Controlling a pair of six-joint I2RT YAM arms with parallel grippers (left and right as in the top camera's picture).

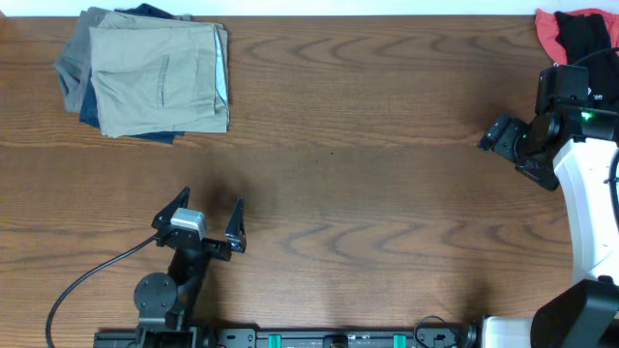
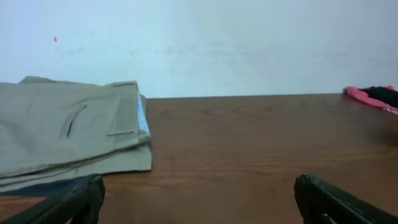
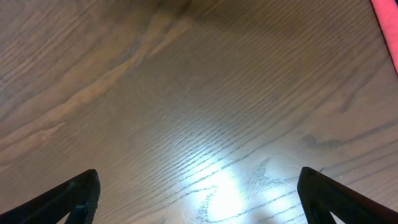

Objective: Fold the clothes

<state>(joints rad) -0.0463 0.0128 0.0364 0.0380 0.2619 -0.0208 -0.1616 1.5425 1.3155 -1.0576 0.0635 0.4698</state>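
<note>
While shorts (image 1: 155, 82) lie folded | L tool (image 1: 211, 199) spread | R tool (image 3: 199, 193) spread

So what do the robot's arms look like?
The left arm is black with a silver block and a looping black cable. The right arm is white with black joints and a green light. The left pincer and right pincer are black.

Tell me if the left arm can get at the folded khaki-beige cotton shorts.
Probably yes: the open left gripper faces the khaki-beige shorts across bare brown wooden table; nothing lies between.
</note>
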